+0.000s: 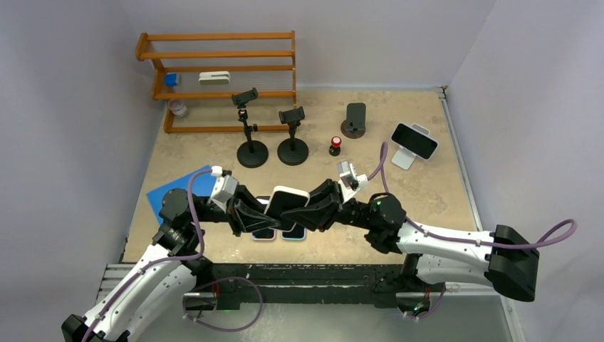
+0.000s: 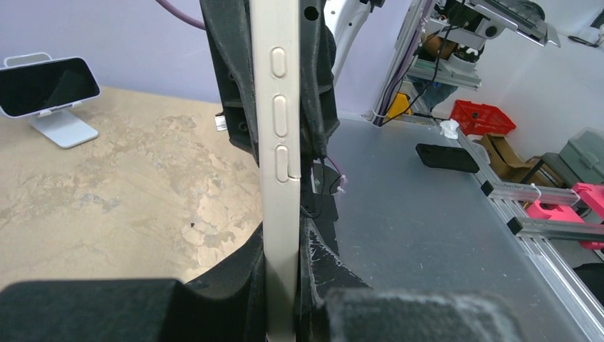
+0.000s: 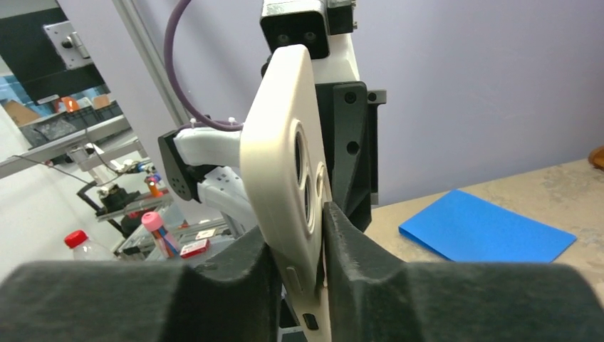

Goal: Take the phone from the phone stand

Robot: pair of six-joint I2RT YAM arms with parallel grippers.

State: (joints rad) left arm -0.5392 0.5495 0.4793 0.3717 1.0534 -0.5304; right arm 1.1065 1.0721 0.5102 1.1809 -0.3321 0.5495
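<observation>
As both claws shared load, left gripper [image 1: 253, 215] clamped phone [image 1: 286, 201] at one end, right gripper [image 1: 318, 206] pinched other; held above table [image 1: 413, 196], likely for handover.

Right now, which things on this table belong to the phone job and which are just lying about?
Job: cream phone, left gripper and right gripper both clamped on it; white stand carrying a dark phone.
Lying about: blue sheet, wooden rack, black tripod holder and its twin, black stand, small red-topped item.
</observation>
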